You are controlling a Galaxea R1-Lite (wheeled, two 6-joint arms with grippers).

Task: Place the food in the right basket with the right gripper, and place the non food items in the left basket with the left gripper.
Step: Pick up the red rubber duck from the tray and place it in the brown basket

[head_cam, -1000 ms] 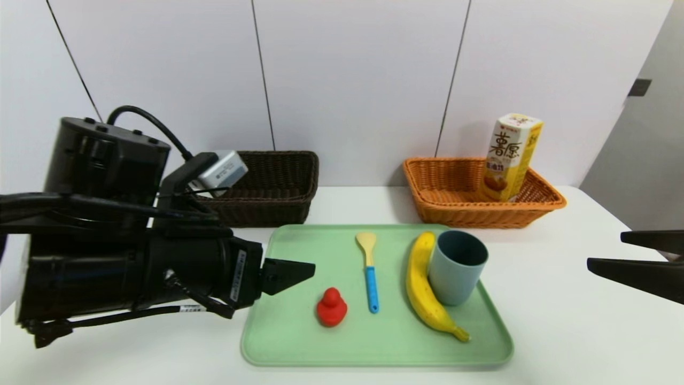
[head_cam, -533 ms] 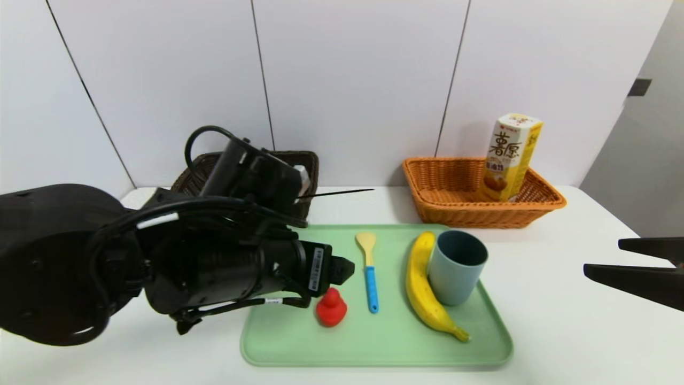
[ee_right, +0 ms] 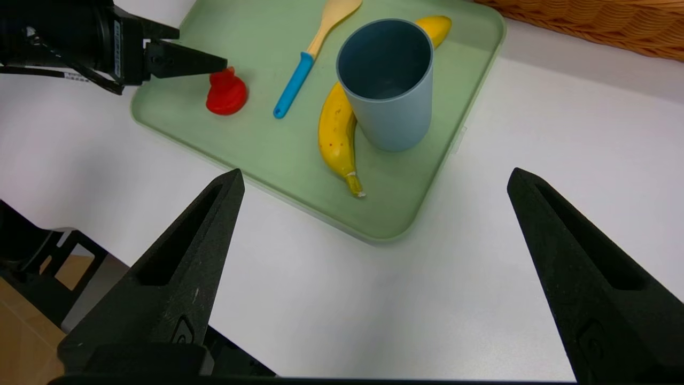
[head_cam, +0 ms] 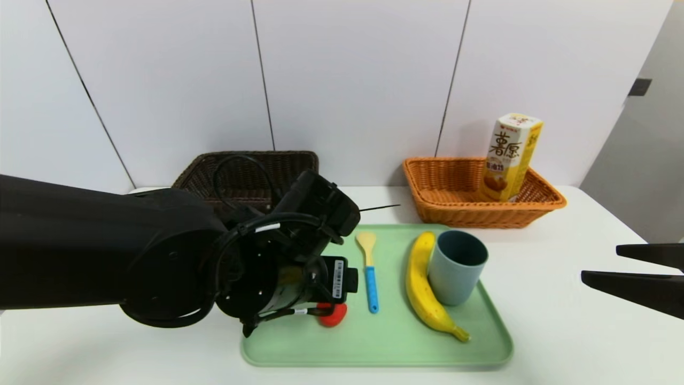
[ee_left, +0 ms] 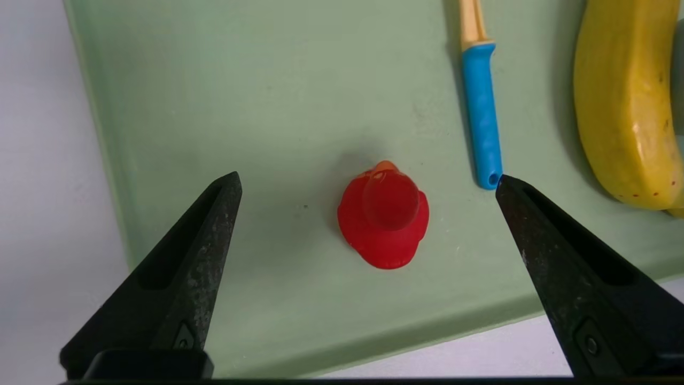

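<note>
- While the snack box is already in its basket, the duck, spoon, cup and banana have yet to be sorted.
- Left of centre, the dark brown basket (head_cam: 251,160) sits partly behind the left arm, so its full contents cannot be told.
- At centre-left, the left gripper (ee_left: 368,182) stands wide open above the red duck (ee_left: 386,219), holding nothing; a grasp seems next.
- At lower centre, the green tray (head_cam: 374,357) bears the duck, spoon (head_cam: 371,283), banana (head_cam: 425,294) and grey-blue cup (head_cam: 454,275).
- Upper right, the orange basket (head_cam: 481,216) holds the upright snack box (head_cam: 507,160).
- Far right, the right gripper (ee_right: 377,171) waits, spread wide, gripping nothing.
</note>
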